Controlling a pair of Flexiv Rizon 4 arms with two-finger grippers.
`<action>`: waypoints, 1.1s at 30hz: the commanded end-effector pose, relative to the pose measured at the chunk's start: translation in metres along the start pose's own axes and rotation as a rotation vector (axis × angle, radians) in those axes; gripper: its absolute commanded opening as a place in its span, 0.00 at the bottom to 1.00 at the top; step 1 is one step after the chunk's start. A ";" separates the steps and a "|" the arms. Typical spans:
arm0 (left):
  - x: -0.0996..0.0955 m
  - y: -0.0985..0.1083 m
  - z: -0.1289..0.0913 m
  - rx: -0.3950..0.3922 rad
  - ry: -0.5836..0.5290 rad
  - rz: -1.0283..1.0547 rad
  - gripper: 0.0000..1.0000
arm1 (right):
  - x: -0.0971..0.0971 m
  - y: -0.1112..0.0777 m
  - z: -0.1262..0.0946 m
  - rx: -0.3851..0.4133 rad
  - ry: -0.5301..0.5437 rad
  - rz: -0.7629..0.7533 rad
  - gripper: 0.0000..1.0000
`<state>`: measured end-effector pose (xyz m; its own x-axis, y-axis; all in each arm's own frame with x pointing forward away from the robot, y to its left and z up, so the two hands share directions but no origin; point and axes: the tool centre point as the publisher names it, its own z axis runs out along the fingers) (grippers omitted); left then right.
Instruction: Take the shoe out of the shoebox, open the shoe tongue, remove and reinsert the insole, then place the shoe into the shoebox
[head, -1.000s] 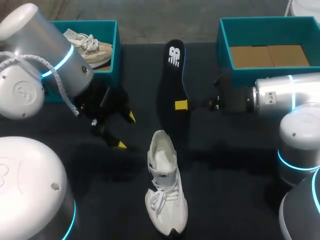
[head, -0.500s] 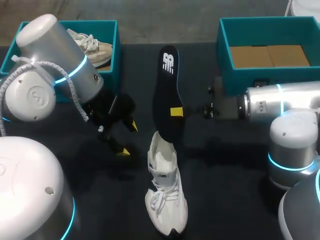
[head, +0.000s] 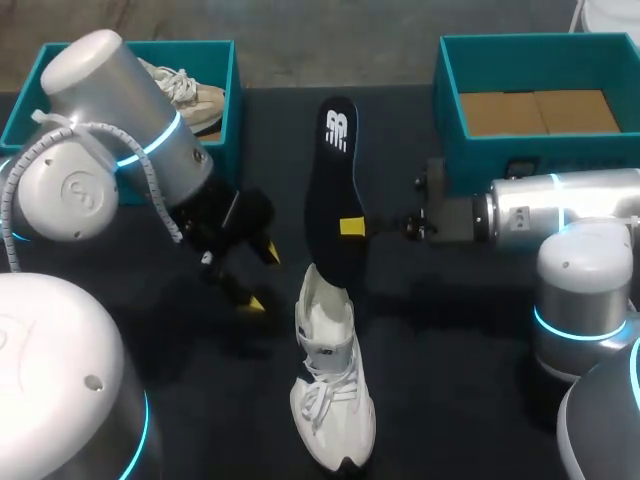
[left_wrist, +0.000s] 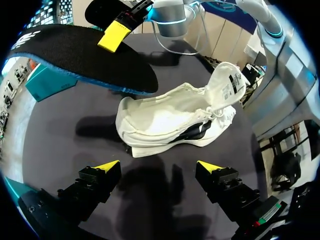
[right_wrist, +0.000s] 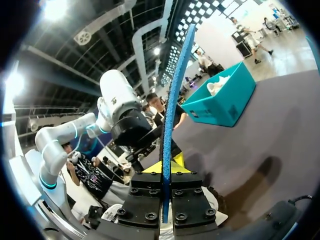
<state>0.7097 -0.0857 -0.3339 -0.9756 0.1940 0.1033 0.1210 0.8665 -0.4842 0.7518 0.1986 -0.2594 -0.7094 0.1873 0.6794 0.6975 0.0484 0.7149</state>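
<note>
1. Nearest the robot, the white shoe (head: 330, 385) sits on the dark table (head: 460, 340), outside both boxes. Its toe points to the near edge and its heel opening faces away. In the left wrist view the shoe (left_wrist: 175, 117) has its tongue pulled forward toward the toe.
2. Just to the shoe's left, the left gripper (head: 260, 278) hangs low over the table. Its fingers are spread wide and nothing is between them. In its own view the left gripper (left_wrist: 159, 166) has the side of the shoe right ahead of it.
3. Beyond the shoe, the right gripper (head: 352, 227) comes in from the right and is clamped on the long edge of the black insole (head: 335, 180). The right wrist view shows the insole (right_wrist: 175, 100) edge-on, pinched between both fingers of the right gripper (right_wrist: 166, 167).
4. The insole's near end lies over the shoe's heel opening. Whether it touches the shoe cannot be told. Its far end points at the gap between the boxes.
5. At the far left stands the left teal box (head: 228, 90), with a beige laced shoe (head: 190, 100) inside.
6. At the far right stands the right teal box (head: 446, 85), holding only flat brown cardboard (head: 535, 112) on its floor.
</note>
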 end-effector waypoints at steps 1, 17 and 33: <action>0.003 0.003 0.012 -0.034 -0.035 -0.005 1.00 | 0.000 -0.003 0.004 0.001 -0.006 -0.006 0.00; 0.008 0.004 0.028 -0.089 -0.078 -0.049 1.00 | -0.004 -0.019 0.017 0.019 0.005 -0.049 0.00; 0.008 0.005 0.028 -0.091 -0.076 -0.049 1.00 | -0.002 -0.026 0.019 -0.001 0.009 -0.083 0.00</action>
<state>0.6976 -0.0923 -0.3591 -0.9913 0.1185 0.0578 0.0855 0.9117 -0.4018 0.7374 0.2139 -0.2830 -0.7665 0.1707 0.6192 0.6355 0.0617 0.7697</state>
